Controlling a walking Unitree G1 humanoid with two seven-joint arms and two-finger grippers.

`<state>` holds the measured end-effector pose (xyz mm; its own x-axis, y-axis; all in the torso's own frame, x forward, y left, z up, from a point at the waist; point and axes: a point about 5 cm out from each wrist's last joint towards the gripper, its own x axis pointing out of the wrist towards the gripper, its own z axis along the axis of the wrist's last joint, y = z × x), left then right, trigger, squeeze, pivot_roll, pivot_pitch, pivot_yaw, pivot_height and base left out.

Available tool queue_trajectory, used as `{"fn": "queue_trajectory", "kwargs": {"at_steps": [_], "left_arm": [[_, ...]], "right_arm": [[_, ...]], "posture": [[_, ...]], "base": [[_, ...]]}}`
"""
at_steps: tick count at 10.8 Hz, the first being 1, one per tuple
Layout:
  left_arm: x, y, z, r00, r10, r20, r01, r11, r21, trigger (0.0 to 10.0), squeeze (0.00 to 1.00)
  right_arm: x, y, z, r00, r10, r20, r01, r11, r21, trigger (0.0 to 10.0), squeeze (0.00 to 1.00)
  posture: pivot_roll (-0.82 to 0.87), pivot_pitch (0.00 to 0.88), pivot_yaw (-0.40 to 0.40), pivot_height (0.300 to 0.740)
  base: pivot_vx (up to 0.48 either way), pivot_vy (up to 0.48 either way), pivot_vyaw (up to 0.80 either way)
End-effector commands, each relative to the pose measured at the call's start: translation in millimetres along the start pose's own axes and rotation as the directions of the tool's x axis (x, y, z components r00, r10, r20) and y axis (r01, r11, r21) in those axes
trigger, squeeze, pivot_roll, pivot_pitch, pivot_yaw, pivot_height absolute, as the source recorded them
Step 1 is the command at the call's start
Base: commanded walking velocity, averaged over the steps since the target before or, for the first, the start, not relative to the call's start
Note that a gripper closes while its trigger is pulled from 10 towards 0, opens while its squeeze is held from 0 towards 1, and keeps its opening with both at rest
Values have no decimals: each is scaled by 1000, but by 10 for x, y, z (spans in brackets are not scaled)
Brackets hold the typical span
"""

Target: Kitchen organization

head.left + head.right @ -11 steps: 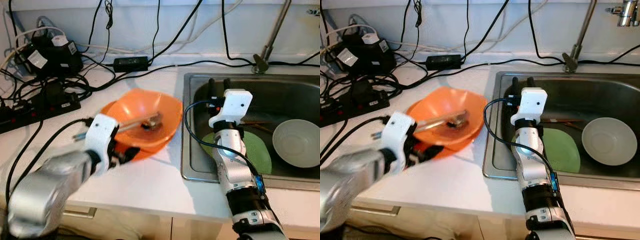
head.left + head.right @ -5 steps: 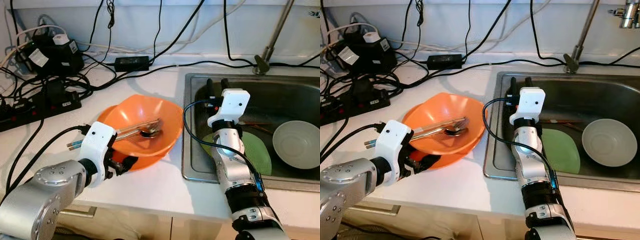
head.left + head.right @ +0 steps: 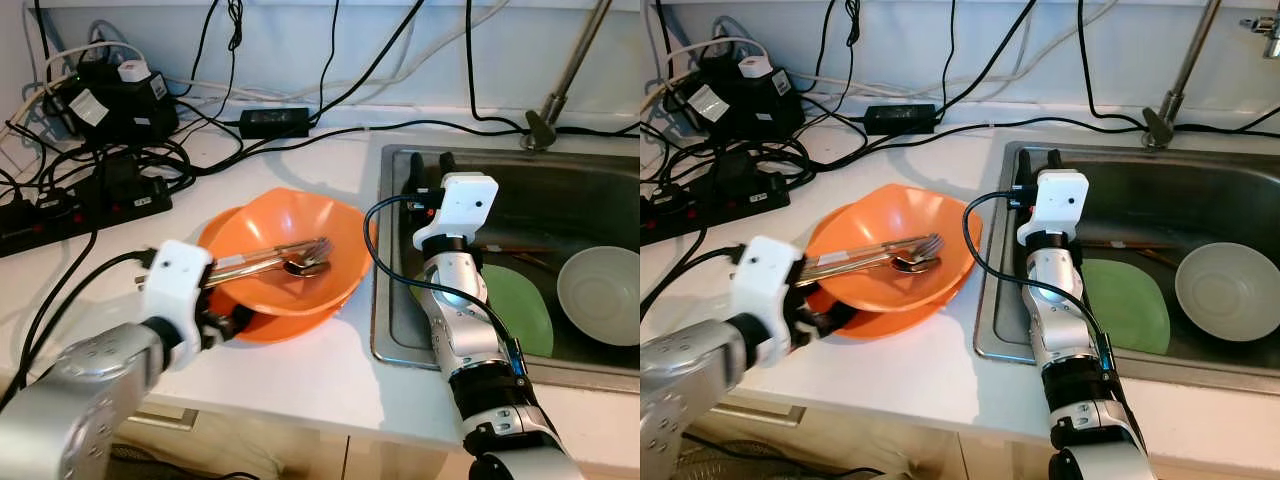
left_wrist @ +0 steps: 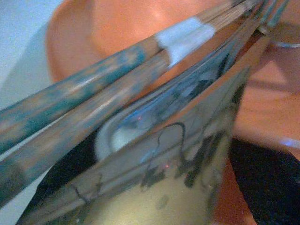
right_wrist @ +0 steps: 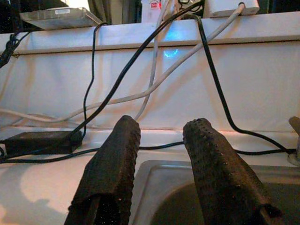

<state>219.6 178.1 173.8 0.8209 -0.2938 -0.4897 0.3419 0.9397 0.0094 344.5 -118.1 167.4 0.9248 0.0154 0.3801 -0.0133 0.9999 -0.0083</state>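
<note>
Two nested orange bowls (image 3: 300, 225) sit on the white counter left of the sink. A fork, a spoon (image 3: 305, 266) and a pair of chopsticks (image 4: 93, 84) lie across the top bowl. My left gripper (image 3: 226, 321) is open at the bowls' near-left rim; the left wrist view looks close along the cutlery handles into the orange bowl (image 4: 131, 28). My right gripper (image 5: 164, 164) is open and holds nothing. It stands over the left end of the steel sink (image 3: 395, 330), its fingers (image 3: 425, 168) pointing at the back wall.
In the sink lie a green plate (image 3: 525, 310), a pale bowl (image 3: 600, 295) and some chopsticks (image 3: 512, 250). The faucet (image 3: 565, 75) rises behind it. Power strips (image 3: 85, 195), an adapter (image 3: 272, 121) and tangled cables crowd the counter's back left.
The orange bowls, lifted and tilted a second ago, have come down level toward the near counter with my left gripper. The cutlery stayed inside the bowl. The right arm stayed put.
</note>
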Motion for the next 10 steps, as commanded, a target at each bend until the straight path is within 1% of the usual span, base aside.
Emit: {"fn": "queue_trajectory", "kwargs": {"at_steps": [1,3,4,6,8,9,10], "left_arm": [[-20,89,-83,998,31,-49,-32,999,-21,10000,0],[-112,268,-67,996,76,-50,-75,997,31,10000,0],[-141,320,-2,996,86,-21,-86,996,27,10000,0],[-177,341,128,998,53,39,-55,997,49,10000,0],[-169,360,212,995,47,91,-47,999,2,10000,0],[-200,386,252,994,44,99,-45,999,11,10000,0],[-241,439,263,994,58,91,-62,997,43,10000,0]], "right_arm": [[25,7,23,1000,1,16,-2,1000,12,10000,0],[40,29,31,1000,9,18,-9,1000,16,10000,0],[47,32,30,1000,10,18,-10,1000,17,10000,0],[64,52,32,1000,14,21,-15,1000,21,10000,0],[63,52,29,1000,10,24,-10,1000,23,10000,0],[63,40,28,1000,3,24,-4,1000,24,10000,0],[62,34,22,1000,1,23,-2,1000,24,10000,0]], "posture": [[256,0,61,740],[268,0,52,740],[269,0,50,740],[270,0,50,740],[264,0,56,740],[266,0,56,740],[269,0,56,740]], "base": [[0,0,0],[0,0,0],[0,0,0],[0,0,0],[0,0,0],[0,0,0],[0,0,0]]}}
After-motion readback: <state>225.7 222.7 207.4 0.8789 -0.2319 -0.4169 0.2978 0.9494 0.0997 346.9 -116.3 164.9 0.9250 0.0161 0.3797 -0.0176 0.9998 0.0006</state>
